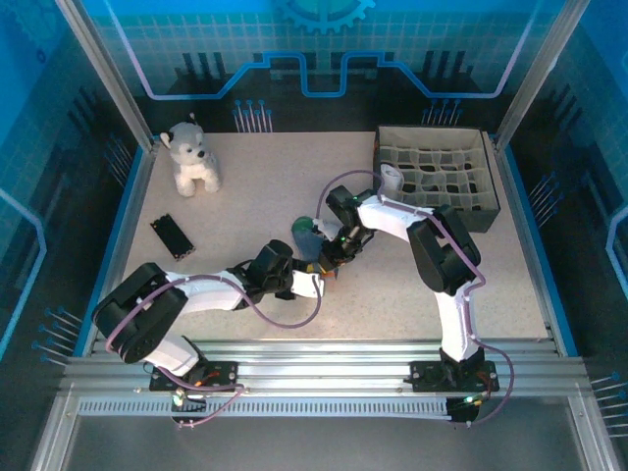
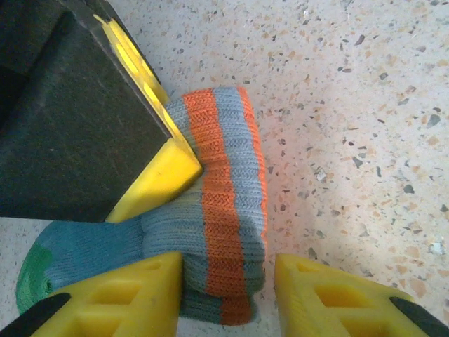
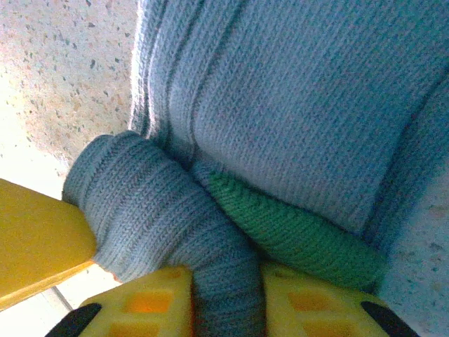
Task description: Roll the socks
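The teal-green sock (image 1: 305,234) lies bunched at mid-table between both arms. Its orange and grey-blue cuff (image 2: 228,210) sits between my left gripper's (image 2: 228,295) yellow fingers. The left finger touches the fabric and a small gap stays at the right finger, so the gripper is open around the cuff. My right gripper (image 3: 228,302) is shut on a grey-blue fold of the same sock (image 3: 280,91), beside its green toe (image 3: 302,232). One right finger (image 2: 151,175) presses the cuff from the upper left. A white roll (image 1: 392,179), seemingly the white sock, stands in the box.
A grey divided organizer box (image 1: 491,211) stands at the back right. A white-grey plush dog (image 1: 192,157) sits at the back left, with a small black object (image 1: 170,235) in front of it. Blue rails edge the speckled table (image 1: 392,304).
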You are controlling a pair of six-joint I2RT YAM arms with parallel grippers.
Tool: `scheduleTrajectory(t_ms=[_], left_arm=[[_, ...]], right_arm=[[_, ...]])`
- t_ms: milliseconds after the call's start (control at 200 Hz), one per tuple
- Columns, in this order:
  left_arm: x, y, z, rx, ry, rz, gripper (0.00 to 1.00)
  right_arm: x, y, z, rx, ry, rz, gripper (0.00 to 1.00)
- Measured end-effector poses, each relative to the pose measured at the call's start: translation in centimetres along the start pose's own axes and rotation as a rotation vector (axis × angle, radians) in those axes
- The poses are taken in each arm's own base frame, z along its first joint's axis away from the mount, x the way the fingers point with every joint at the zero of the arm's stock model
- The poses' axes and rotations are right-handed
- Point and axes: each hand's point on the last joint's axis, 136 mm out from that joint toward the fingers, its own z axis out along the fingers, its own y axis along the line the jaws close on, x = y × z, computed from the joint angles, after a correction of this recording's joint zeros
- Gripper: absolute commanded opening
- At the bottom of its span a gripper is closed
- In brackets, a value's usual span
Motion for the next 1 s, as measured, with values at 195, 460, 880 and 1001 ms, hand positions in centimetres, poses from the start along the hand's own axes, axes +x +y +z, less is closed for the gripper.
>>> scheduleTrajectory(t_ms=[195,460,880,1001], left_arm=[[0.1,0.0,0.6,0.006,0.006,0.022,0.38],[0.1,0.6,1.8,-0.008,0.024,0.084,0.35],[-0.1,0.5,2.2,-0.02,0.052,0.158,0.37],[-0.1,0.2,1.9,-0.017,0.051,0.159,0.29]], right_arm=[[0.0,0.0,0.0,-0.009,0.006,-0.002,0.26],[0.1,-0.4,-0.2,-0.011,0.017,0.009,0.26],[0.3,-0.8,-0.5,-0.025,0.023,0.031,0.26],[0.3,-0.9,-0.5,-0.031,0.021,0.033,0.26]])
